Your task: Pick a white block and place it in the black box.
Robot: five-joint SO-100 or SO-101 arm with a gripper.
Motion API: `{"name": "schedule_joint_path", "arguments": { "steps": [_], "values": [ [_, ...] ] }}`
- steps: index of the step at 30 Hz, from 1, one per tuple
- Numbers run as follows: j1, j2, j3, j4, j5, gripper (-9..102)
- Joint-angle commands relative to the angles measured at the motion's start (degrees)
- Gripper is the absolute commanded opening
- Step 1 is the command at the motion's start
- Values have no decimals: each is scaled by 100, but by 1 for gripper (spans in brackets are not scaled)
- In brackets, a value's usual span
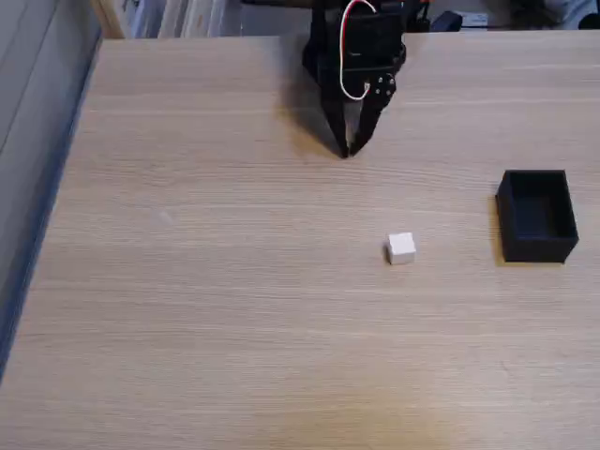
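Note:
A small white block (401, 248) lies on the wooden table right of centre in the fixed view. The black box (537, 216) stands open-topped near the right edge, well apart from the block, and looks empty inside. My black gripper (349, 150) hangs at the back centre of the table, tips pointing down towards the surface. Its two fingers meet at the tips with nothing between them. The block is a good way in front of the gripper and slightly to its right.
The light wood table (206, 281) spreads wide to the left and front. Its left edge (47, 216) is bordered by a grey upright panel. Clutter sits behind the table's far edge.

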Motion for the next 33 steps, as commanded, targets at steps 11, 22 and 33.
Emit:
{"name": "schedule_joint_path", "arguments": {
  "steps": [11, 22, 33],
  "values": [
    [255, 35, 70, 26, 18, 0],
    [475, 35, 79, 26, 18, 0],
    [88, 35, 79, 26, 35, 0]
  ]
}}
